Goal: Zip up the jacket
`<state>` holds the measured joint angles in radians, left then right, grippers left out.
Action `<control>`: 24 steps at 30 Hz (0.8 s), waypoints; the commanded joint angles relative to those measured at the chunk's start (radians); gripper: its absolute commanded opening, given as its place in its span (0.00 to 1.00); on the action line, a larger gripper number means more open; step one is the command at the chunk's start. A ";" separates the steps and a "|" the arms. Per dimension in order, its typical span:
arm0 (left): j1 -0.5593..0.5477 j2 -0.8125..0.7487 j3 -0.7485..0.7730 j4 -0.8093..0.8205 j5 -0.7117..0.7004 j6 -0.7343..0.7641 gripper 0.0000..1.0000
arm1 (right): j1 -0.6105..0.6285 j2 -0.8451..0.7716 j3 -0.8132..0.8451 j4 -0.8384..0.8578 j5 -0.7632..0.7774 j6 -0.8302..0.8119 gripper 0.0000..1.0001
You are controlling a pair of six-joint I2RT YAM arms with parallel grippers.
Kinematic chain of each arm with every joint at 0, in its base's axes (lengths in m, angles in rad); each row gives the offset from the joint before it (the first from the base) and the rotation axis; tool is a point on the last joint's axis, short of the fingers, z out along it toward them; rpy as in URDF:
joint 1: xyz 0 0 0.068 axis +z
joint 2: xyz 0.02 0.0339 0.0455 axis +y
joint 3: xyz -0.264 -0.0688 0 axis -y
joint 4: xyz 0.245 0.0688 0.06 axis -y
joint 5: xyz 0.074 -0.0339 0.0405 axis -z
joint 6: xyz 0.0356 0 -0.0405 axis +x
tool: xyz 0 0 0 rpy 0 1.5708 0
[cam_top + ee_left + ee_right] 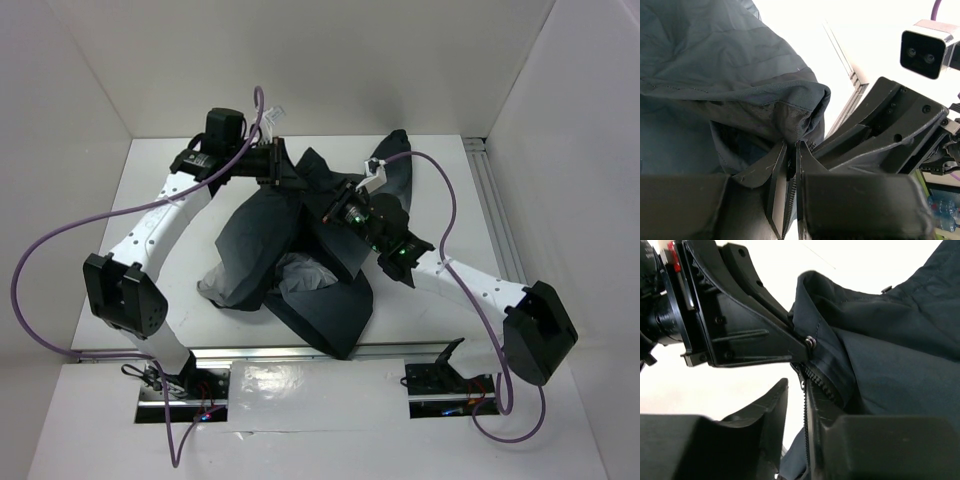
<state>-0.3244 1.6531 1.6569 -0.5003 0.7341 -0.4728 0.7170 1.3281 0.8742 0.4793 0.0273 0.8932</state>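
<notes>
Step, likely: gripping zip | your left claw pinches jacket edge | right claw narrow round zip, hold unclear | next: close, pull taut.

We log bright, even overhead light; backgrounds blown white in both wrist views; jacket dark, folds faint; foregrounds blurred.

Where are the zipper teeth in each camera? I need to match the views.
Top external: not made out, lost in the jacket folds at centre.
Left wrist: zipper teeth at bottom centre, between the left gripper fingers.
Right wrist: zipper teeth at centre, just under the left gripper tip.
Shared landmark: the left gripper, pinching the jacket edge in all three.
</notes>
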 commanded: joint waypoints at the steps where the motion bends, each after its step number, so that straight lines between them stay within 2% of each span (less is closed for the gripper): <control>1: -0.011 -0.050 0.043 0.019 0.022 0.007 0.00 | -0.008 -0.007 -0.017 0.093 0.029 -0.004 0.25; 7: -0.011 -0.041 0.043 0.019 0.013 0.007 0.00 | -0.008 -0.017 -0.017 0.102 0.029 -0.013 0.12; 8: -0.011 -0.041 0.043 0.019 0.013 0.007 0.00 | -0.008 -0.017 -0.017 0.102 0.029 -0.013 0.07; 11: -0.011 -0.041 0.043 0.019 0.013 0.007 0.00 | -0.008 -0.017 -0.017 0.102 0.029 -0.013 0.00; 19: -0.011 -0.041 0.098 -0.058 -0.062 0.048 0.00 | -0.008 -0.017 0.003 0.056 0.029 -0.013 0.00; 24: -0.030 -0.032 0.187 -0.155 -0.151 0.105 0.00 | -0.008 -0.017 0.086 -0.106 0.046 -0.002 0.00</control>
<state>-0.3477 1.6531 1.7504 -0.6174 0.6369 -0.4183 0.7151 1.3281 0.8841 0.4686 0.0319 0.8963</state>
